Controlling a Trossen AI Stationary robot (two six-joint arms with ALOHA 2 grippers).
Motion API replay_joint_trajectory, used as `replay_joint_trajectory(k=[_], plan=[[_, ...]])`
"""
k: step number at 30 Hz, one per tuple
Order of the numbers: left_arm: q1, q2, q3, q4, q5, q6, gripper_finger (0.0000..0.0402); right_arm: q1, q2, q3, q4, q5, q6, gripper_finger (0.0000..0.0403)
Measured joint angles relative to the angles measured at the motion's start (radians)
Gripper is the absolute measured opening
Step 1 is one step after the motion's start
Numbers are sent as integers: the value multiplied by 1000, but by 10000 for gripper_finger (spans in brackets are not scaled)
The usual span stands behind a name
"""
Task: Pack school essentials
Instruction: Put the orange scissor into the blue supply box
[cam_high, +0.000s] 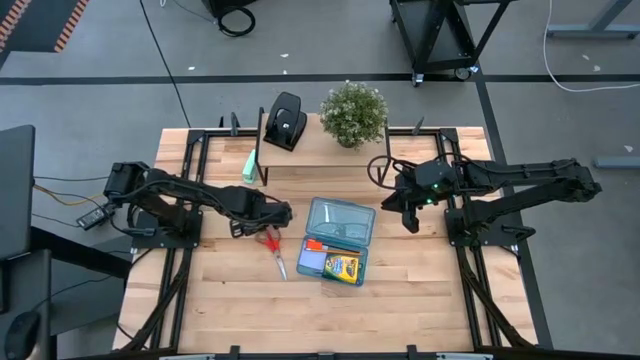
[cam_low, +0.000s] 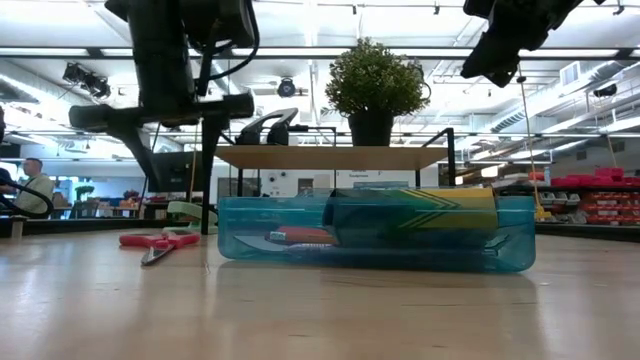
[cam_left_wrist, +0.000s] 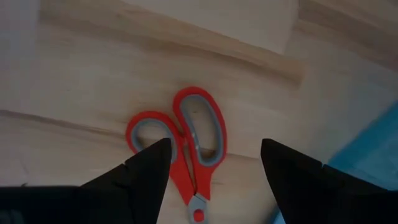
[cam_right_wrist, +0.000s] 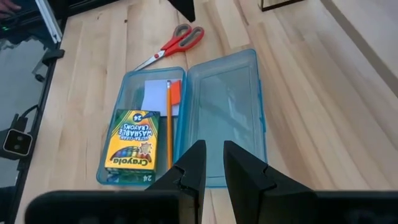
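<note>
one wooden table (cam_high: 240, 300) is seen in a workshop room, bearing an open blue case (cam_high: 337, 240) in which a yellow-green crayon box (cam_right_wrist: 131, 141) and an orange pencil (cam_right_wrist: 168, 124) are laid lengthwise. red-handled scissors (cam_high: 273, 247) are laid beside it, handles toward the shelf, under the left gripper (cam_left_wrist: 214, 165), fingers apart. the right gripper (cam_right_wrist: 214, 168) is held above, fingers nearly together.

Two dark arms, black cables, angular jaws

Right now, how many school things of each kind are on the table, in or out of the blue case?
Scissors: 1
Crayon box: 1
Pencil: 1
Note pad: 1
Small orange piece: 1
Total: 5
</note>
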Motion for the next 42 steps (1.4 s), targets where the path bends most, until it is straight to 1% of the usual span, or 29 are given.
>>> replay_joint_trajectory(k=[3,11,18,22,26,31,37,42], plan=[[0,12,1,8,-9,-37,259,0,0,0,1,19,14,65],[-7,39,1,-13,-11,-47,259,0,0,0,1,30,36,65],[-8,82,0,-60,40,-71,258,0,0,0,2,30,41,65],[-8,110,0,-43,63,-73,258,0,0,0,1,30,44,65],[-8,129,0,10,84,-67,258,0,0,0,-1,30,44,64],[-8,130,0,61,90,-69,258,0,0,0,-4,30,44,64],[-8,130,0,11,90,-69,247,0,0,0,-4,30,44,64],[-8,140,0,1,90,-64,241,0,0,0,-4,31,40,64]])
